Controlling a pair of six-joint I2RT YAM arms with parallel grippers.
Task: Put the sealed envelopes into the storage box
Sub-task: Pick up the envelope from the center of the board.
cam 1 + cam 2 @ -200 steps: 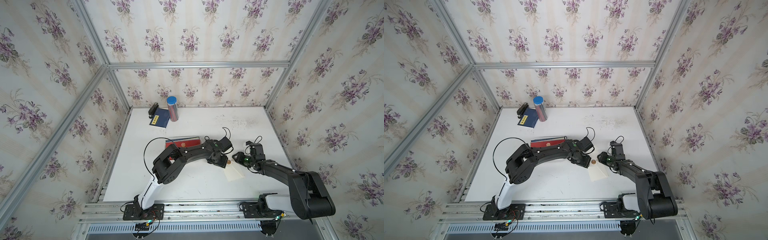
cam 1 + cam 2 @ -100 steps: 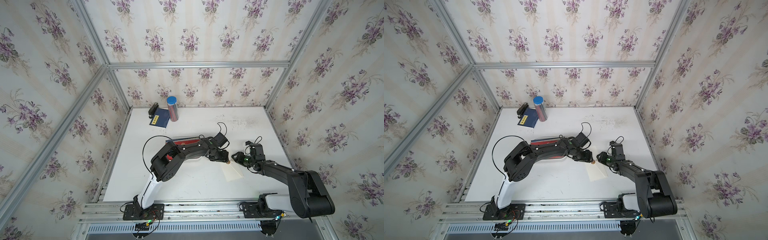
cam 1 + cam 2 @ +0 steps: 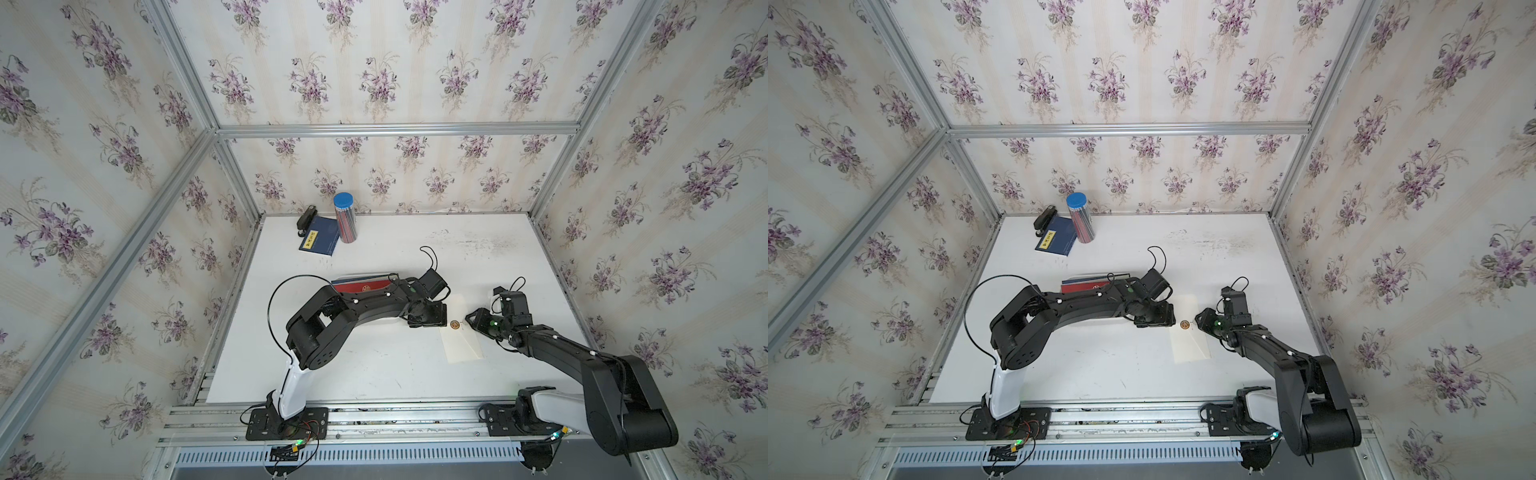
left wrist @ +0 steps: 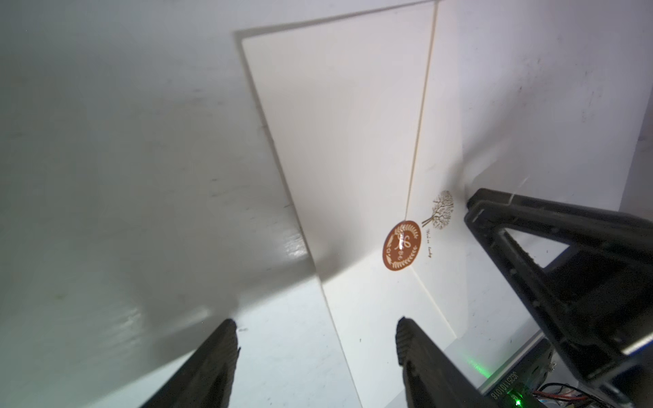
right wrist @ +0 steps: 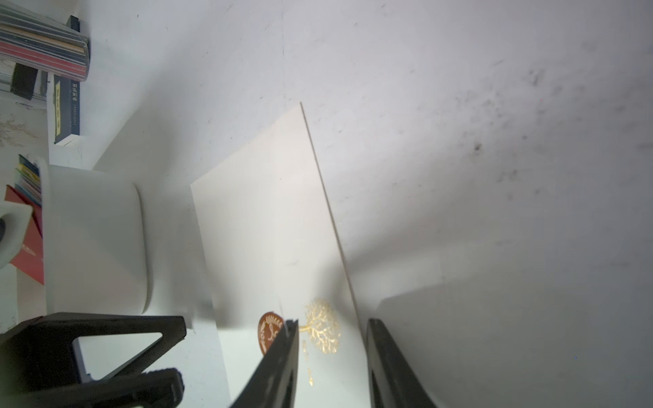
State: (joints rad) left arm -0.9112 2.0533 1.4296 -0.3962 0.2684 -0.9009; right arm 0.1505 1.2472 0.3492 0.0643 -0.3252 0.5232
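Observation:
A cream sealed envelope with a round brown seal lies flat on the white table between the two arms. My left gripper is open at the envelope's left edge, which runs between its fingers. My right gripper is open and straddles the opposite edge by the gold tree print, one finger over the paper. The storage box, a white tray, sits under the left arm with a red envelope on several coloured ones.
At the back left stand a blue-lidded pencil tube, a navy booklet and a black stapler. Metal frame rails and papered walls close in the table on three sides.
The left wrist has swung a little and its jaws have opened slightly wider beside the envelope. The right arm has hardly moved.

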